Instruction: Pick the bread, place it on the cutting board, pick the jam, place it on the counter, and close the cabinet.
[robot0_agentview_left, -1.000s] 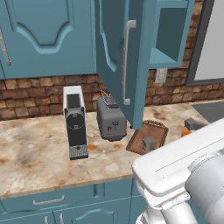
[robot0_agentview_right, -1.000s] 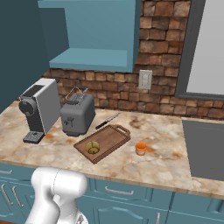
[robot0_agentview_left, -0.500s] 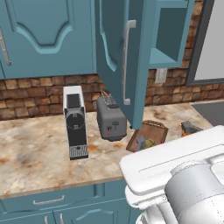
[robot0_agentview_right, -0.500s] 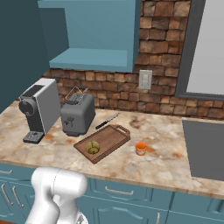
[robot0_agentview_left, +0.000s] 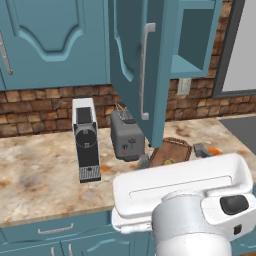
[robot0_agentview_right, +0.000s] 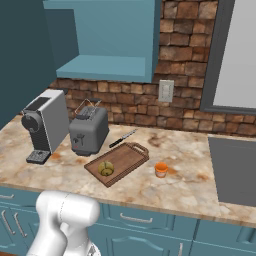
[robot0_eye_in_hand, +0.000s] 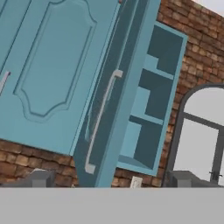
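Note:
The bread lies on the dark-brown cutting board, which rests on the marbled counter. To the board's right the orange jam stands on the counter. The left base view has the board and jam half hidden behind my white arm. The teal cabinet door stands swung open, its shelves bare. My gripper is open with nothing between its fingertips; it faces the door's edge and silver bar handle from a distance.
A white coffee machine and a grey toaster stand left of the board, with a knife behind it. A dark hob lies at the right. A wall socket and a window are on the brick wall.
In the left base view my arm's white link has swung up and left, covering more of the cutting board. The bread, jam and door have not moved.

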